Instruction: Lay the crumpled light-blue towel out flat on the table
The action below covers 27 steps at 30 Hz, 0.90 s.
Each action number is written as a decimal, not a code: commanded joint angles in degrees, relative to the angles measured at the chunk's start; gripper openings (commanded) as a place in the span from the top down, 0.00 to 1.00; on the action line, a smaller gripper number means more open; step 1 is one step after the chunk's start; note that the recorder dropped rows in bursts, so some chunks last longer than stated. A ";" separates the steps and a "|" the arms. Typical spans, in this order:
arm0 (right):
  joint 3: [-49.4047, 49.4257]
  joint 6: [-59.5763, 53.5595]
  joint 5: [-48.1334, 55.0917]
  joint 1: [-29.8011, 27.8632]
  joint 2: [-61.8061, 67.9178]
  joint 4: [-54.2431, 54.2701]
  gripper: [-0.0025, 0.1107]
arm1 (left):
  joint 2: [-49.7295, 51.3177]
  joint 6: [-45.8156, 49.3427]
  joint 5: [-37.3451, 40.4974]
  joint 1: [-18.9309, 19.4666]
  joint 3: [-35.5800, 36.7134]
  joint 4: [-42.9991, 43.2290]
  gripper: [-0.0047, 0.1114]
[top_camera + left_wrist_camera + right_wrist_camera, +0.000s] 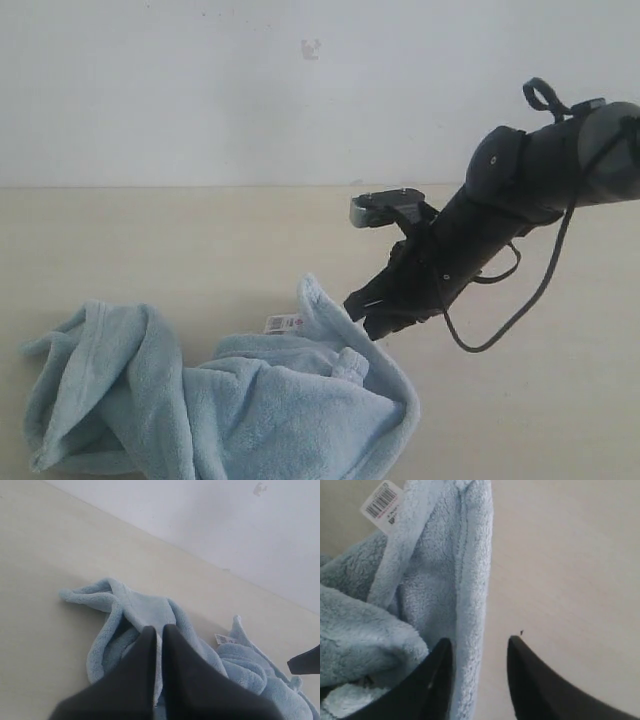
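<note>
You have the towel (250,410) bunched in a crumpled heap on the table (150,240), toward the edge away from the wall (200,90) and mostly left of the middle. Its white tag (283,323) shows on a raised corner that points toward the wall-side edge. Your right gripper (479,647) sits at that corner with its jaws moderately apart; the stitched hem runs between the fingers and lies against one of them. Your left gripper (159,630) has its jaws almost together, holding nothing, well above the table.
</note>
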 commanded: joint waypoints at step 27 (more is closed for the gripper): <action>4.34 40.97 2.74 -11.55 -8.69 -39.20 0.98 | -0.09 1.58 1.12 -0.17 0.13 -0.21 0.93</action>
